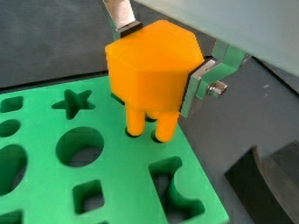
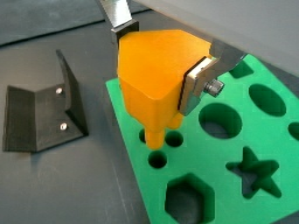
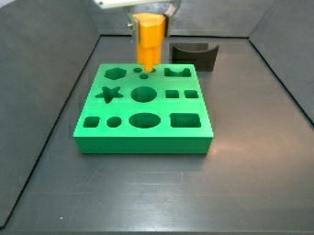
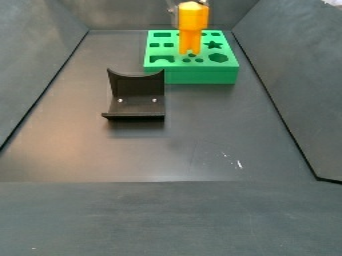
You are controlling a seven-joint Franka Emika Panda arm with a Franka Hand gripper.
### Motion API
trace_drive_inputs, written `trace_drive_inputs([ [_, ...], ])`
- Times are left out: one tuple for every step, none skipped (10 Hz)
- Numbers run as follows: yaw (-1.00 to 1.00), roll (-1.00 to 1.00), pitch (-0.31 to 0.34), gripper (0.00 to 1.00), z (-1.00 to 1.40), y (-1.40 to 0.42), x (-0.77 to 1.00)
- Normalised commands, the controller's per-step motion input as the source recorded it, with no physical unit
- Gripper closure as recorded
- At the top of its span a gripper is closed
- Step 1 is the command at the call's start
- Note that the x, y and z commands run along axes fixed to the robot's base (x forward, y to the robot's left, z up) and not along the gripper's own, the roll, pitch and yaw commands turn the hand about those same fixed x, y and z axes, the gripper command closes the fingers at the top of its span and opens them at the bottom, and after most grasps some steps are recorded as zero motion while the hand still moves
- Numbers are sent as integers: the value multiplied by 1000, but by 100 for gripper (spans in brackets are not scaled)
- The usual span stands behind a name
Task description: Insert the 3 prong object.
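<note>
Orange-yellow plastic front and centre: one 3 prong object, clamped between the two silver fingers of the single gripper. Closed firmly on the piece's wide upper body, one plate on each side, prongs pointing straight down below the fingertips. Same grip seen in both wrist views, object filling the space between the plates of the gripper.

One green block on the dark bench, its top cut with a spread of shaped holes: a star, round and oval openings, squares, a hexagon. Prongs still above the block's top face now, tips over a triangle of small round holes near one edge; in a wrist view, the small holes visibly open and empty below the prongs.

From a side view, object upright over the far edge of the block, gripper just above it at the top of the frame. From the other side, object standing tall over the green block at the far end of the bench.

One dark fixture, well apart from the block, also seen beside it in a wrist view and behind it in a side view.
</note>
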Motion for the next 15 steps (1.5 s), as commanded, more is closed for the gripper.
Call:
trace_drive_inputs([
  [371, -69, -149, 100, -211, 157, -177],
  [580, -10, -91, 100, -240, 83, 0],
  [477, -34, -59, 100, -203, 0, -6],
  [437, -44, -34, 100, -169, -40, -29],
  [306, -54, -56, 100, -123, -134, -146],
  [106, -40, -59, 100, -186, -26, -34],
  [-14, 0, -11, 100, -226, 0, 0],
  [-254, 0, 0, 100, -231, 0, 26],
  [-394, 0, 0, 100, -214, 0, 146],
  [-440, 0, 3, 100, -217, 0, 140],
  [-423, 0, 0, 100, -214, 0, 86],
  [-371, -57, 0, 100, -223, 0, 140],
  [-220, -90, -66, 100, -243, 0, 0],
  [-74, -71, -121, 100, -266, 0, -14],
  [-57, 0, -134, 100, -360, 0, 0],
])
